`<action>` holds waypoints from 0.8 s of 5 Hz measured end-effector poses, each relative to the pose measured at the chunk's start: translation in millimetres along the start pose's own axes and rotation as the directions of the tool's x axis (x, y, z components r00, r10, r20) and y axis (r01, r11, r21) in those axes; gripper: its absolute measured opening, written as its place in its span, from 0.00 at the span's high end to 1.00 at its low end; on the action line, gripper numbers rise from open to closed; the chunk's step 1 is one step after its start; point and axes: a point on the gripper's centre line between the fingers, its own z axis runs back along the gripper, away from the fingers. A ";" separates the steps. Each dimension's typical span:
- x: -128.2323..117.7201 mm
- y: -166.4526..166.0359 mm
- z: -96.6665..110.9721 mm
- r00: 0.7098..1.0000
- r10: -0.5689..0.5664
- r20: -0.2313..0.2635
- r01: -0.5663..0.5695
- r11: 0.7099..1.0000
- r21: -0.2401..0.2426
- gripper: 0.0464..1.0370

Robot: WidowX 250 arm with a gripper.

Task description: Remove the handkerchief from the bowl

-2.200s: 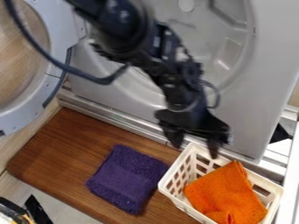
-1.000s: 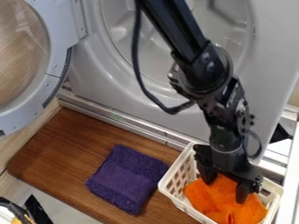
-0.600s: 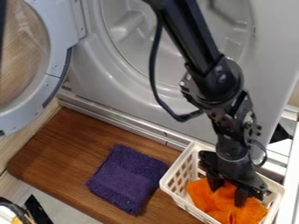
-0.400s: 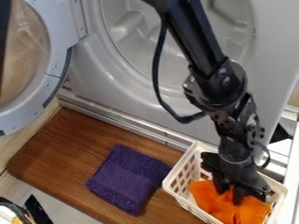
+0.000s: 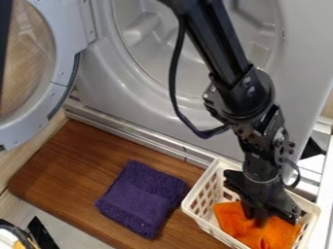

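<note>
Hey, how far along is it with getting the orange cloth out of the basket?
Reaching in looks done: the black two-finger hand is down inside the white plastic lattice basket. Gripping seems underway, its fingers close together at the crumpled orange cloth. Lifting is left, as the cloth lies inside the basket.

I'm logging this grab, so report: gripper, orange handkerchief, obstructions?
Gripper down in the white basket, closed on the orange handkerchief. Handkerchief bunched, inside basket. Basket walls surround it; purple cloth outside, clear of the lift.
</note>
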 end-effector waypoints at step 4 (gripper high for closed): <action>10.2 -4.1 50.2 0.996 -0.039 0.086 0.039 0.999 0.008 0.95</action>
